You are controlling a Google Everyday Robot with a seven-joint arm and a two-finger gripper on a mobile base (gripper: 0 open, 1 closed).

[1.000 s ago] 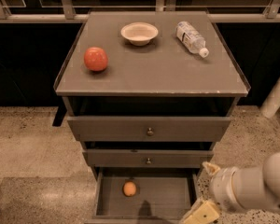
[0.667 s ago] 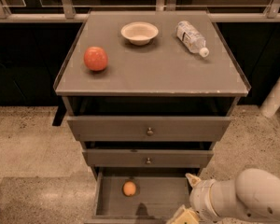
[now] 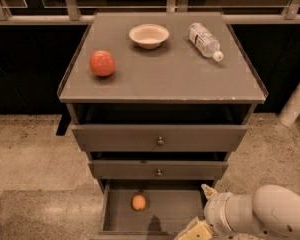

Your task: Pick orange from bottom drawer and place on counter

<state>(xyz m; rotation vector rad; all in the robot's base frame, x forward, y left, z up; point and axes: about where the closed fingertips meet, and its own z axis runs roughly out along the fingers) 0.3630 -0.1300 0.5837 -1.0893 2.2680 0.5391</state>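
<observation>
One relation decides my next move: the orange point(image 3: 138, 202) lies to the left of the gripper point(image 3: 200, 210) as the camera sees it, and slightly further back toward the cabinet. It sits alone on the floor of the open bottom drawer point(image 3: 175, 210), left of the drawer's middle and touching neither side wall. My gripper hangs over the drawer's front right corner, well apart from the fruit, with bare drawer floor between them. Its two fingers look spread, one pale tip near the right wall and a yellowish one at the frame's lower edge. That lower finger is partly cut off, so I hold this loosely. Being round, the orange gives me no long axis to line up with. I judge the jaws must travel leftward and down around it. The counter point(image 3: 170, 79) above shows bare surface toward its front, clear of the red fruit point(image 3: 102, 63), bowl point(image 3: 149, 35) and bottle point(image 3: 205, 40).
</observation>
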